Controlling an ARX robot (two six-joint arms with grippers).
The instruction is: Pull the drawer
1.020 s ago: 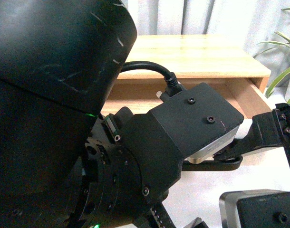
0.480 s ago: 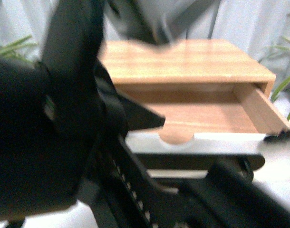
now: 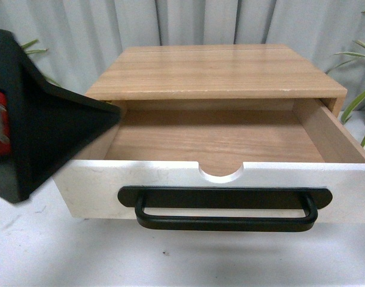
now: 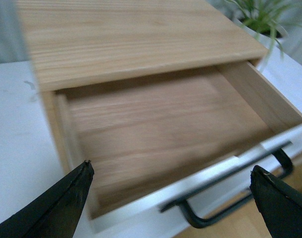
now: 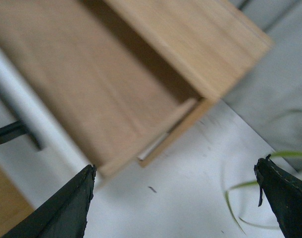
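The wide white-fronted drawer [image 3: 218, 143], with light wood sides and a semicircular notch in its top edge, stands pulled out of the flat-topped light wood cabinet [image 3: 218, 69]. It lies ahead of the left claw [image 4: 171, 168], whose black fingers [image 4: 62, 208] are spread wide and touch nothing. The long black bar handle [image 4: 225, 212] shows between them, clear of both. The right claw [image 5: 176, 165] is likewise spread and grips nothing, with the drawer's side and the white table [image 5: 190, 198] ahead of it.

You're seeing the drawer [image 3: 218, 143] sticking out before the cabinet [image 3: 212, 72], a plant [image 3: 357, 84] standing right of both, a curtain [image 3: 230, 24] hanging behind.
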